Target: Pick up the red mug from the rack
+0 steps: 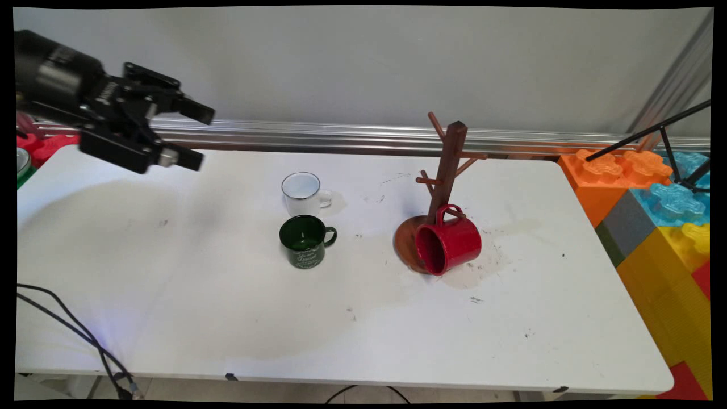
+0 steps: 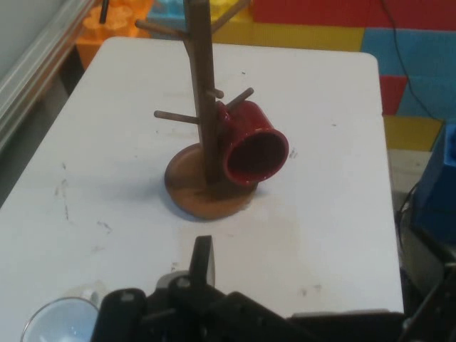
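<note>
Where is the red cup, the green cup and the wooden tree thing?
red cup (image 1: 451, 241): main view, on its side wall.
green cup (image 1: 305, 241): main view, on its dark inside, near the front wall.
wooden tree (image 1: 448, 165): main view, on its upright trunk.

Gripper (image 1: 199, 135) raised at upper left (fingers apart).

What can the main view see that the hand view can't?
Only the main view shows the green mug and the whole gripper, raised over the table's left end with its fingers open. Only the hand view looks straight into the red mug's mouth. Both show the red mug hanging on the wooden mug tree, the white mug and the white table.
</note>
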### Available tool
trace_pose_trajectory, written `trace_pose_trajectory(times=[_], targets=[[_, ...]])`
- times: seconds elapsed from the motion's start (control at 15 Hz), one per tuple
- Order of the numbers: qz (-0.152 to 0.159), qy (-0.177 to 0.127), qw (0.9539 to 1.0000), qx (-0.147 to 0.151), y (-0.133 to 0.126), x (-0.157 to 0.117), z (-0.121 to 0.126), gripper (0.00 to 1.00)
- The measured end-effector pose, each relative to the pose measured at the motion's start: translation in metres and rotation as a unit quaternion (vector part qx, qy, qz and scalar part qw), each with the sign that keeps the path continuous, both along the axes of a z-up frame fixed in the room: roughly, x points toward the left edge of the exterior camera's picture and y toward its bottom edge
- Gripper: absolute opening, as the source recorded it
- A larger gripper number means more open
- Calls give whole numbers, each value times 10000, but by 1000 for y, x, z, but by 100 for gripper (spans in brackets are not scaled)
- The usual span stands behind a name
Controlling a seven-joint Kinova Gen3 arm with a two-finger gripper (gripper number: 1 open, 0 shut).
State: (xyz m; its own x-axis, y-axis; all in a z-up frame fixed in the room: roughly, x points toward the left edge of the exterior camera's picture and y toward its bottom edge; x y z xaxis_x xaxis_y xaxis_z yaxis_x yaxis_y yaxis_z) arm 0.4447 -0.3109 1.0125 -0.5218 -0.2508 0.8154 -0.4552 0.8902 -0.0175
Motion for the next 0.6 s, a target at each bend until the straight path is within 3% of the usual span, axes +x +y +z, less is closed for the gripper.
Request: trace_pose_trajectory(times=[0.27, 0.6], targets=[[295, -151, 9993, 147, -11, -50, -4, 100], [655, -380, 9963, 399, -25, -116, -27, 100]])
